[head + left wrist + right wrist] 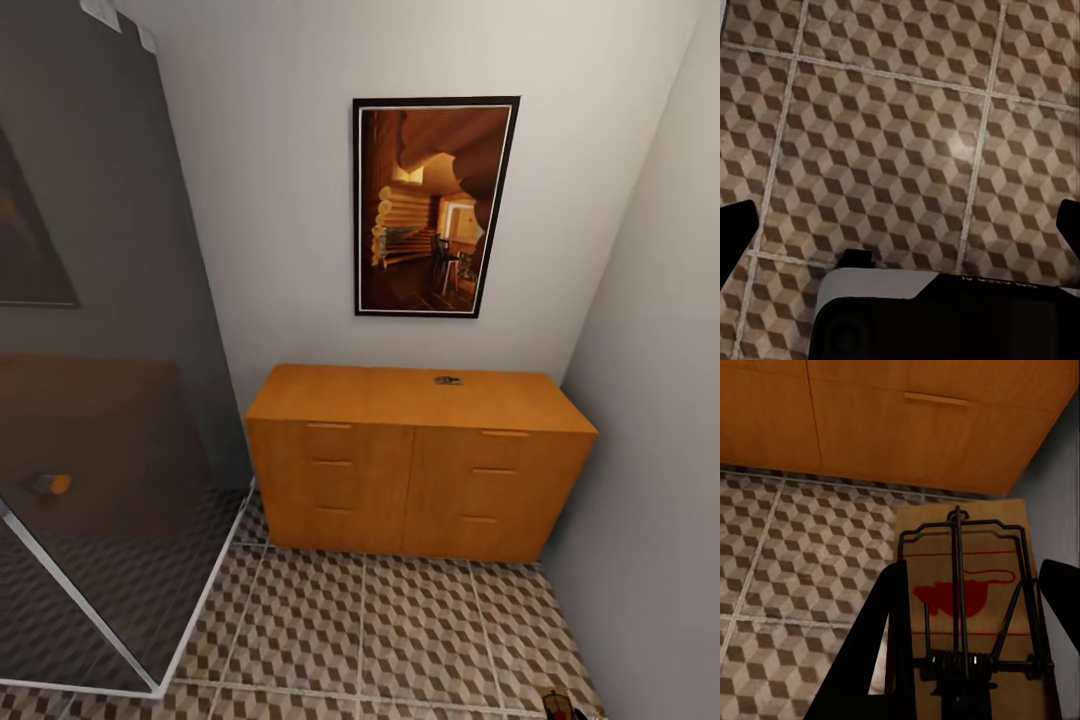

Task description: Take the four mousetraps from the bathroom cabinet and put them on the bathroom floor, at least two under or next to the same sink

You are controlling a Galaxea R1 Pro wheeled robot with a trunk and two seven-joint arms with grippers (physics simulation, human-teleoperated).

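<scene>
While facing the cabinet [415, 460] from a little way back, carrying one mousetrap [967, 607] in the right hand [971, 645], whose dark fingers sit on either side of the tan board, closed against it as far as can be judged. Held low, above the bathroom floor [400, 630] and near the cabinet's front at the corner by the grey wall. Not yet set down, judging by the tilt and the grip.

On the cabinet's top, toward the back, a small dark object [447, 380], possibly another mousetrap, but too small to tell. Drawers all shut. Where the other traps are cannot be told.

Left hand [900, 225] spread wide over bare tile, fingertips at the two edges of its wrist view, nothing between them.

No sink to be seen from this position, only a glass shower screen [110, 400] on the left and a framed picture [432, 205] on the wall. So, at best, early to middle in the job: one trap in transit, placement near the sink probably not started.
</scene>
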